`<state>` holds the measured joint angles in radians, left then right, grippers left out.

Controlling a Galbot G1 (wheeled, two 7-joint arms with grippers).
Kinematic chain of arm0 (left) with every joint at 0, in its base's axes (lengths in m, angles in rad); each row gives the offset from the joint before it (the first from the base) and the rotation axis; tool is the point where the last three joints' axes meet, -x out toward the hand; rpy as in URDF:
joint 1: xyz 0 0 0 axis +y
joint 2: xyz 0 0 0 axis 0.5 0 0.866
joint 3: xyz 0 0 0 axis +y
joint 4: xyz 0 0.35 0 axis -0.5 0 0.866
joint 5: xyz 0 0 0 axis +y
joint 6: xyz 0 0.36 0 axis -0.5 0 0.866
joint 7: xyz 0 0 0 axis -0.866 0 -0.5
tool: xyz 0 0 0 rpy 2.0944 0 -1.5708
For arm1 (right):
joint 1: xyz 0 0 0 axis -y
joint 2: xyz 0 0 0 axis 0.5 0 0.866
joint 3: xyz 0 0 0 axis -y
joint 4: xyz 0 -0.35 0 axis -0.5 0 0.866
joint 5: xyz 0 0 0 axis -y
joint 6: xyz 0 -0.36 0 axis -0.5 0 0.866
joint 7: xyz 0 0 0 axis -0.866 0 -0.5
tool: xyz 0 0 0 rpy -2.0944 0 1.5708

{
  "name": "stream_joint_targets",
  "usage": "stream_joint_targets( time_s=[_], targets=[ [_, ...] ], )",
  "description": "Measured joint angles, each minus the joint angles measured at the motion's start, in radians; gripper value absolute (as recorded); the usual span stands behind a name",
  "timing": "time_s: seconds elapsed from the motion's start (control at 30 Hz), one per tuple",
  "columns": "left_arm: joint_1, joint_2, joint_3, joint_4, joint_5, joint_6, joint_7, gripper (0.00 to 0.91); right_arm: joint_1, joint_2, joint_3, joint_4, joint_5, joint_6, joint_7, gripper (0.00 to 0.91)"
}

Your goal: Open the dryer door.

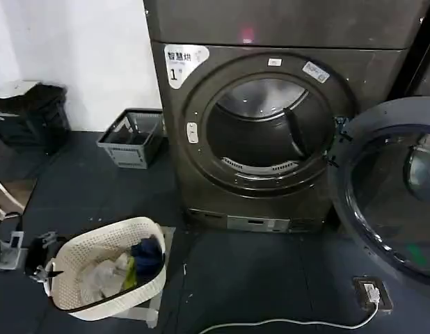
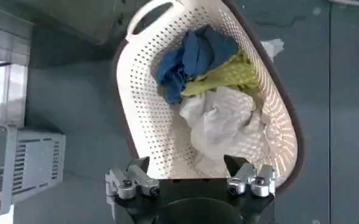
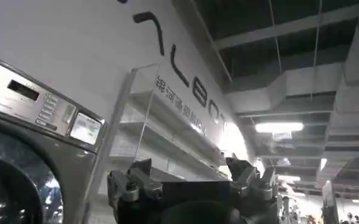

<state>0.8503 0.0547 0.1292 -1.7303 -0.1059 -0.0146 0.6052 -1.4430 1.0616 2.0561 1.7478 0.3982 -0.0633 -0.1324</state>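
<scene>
The big dark grey-brown front-loading dryer (image 1: 271,139) with the white label numbered 1 stands with its drum gaping, and the large round dryer door (image 1: 392,195), dark tinted glass in a grey ring, hangs swung wide off the machine's right edge. By my reading, opening is done and both grippers are already clear of the door. The left gripper (image 2: 191,176) hovers spread and empty over a white perforated laundry basket (image 2: 139,91); the right gripper (image 3: 191,179) points up, fingers apart, gripping nothing.
</scene>
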Motion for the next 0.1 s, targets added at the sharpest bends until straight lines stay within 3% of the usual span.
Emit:
stream_joint_targets(
  time_s=[0.1],
  targets=[
    [-0.001, -0.005, -0.002, 0.004, 0.004, -0.004, 0.0, 0.907, 0.0, 0.0, 0.0, -0.001, -0.001, 0.001, 0.0, 0.907]
  ],
)
